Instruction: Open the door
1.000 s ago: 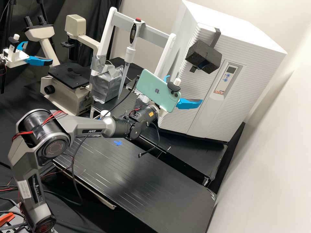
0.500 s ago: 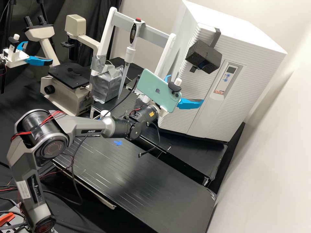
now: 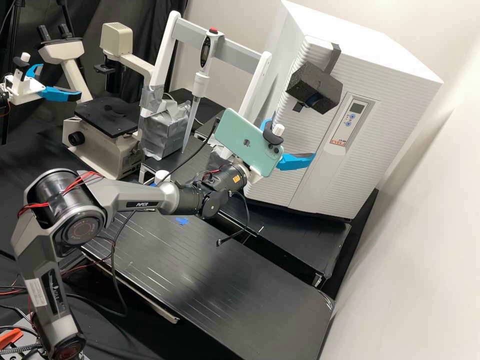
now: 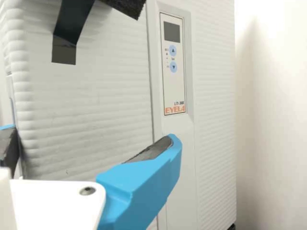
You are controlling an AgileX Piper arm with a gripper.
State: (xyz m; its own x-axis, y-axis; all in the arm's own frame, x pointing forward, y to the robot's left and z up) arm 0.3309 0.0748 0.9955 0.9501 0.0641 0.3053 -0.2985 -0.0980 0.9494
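My black tabletop (image 3: 235,285) carries a small blue tape cross (image 3: 182,220) and pale streaks of light. Past a narrow gap, the big white box-shaped cabinet (image 3: 395,120) stands on a black surface, near a plain pale wall (image 3: 425,240); dark curtains (image 3: 145,30) hang at the far left of the high view. The ribbed white door (image 3: 310,131) is closed on the cabinet's front, in front of my gripper (image 3: 290,139). I have my two blue fingers spread wide, with nothing between them; whether either one touches the door I can't tell. Compared with half a second ago, my gripper and the mint-green phone (image 3: 247,142) on my wrist have shifted slightly rightward in the high view, while the door hasn't moved.
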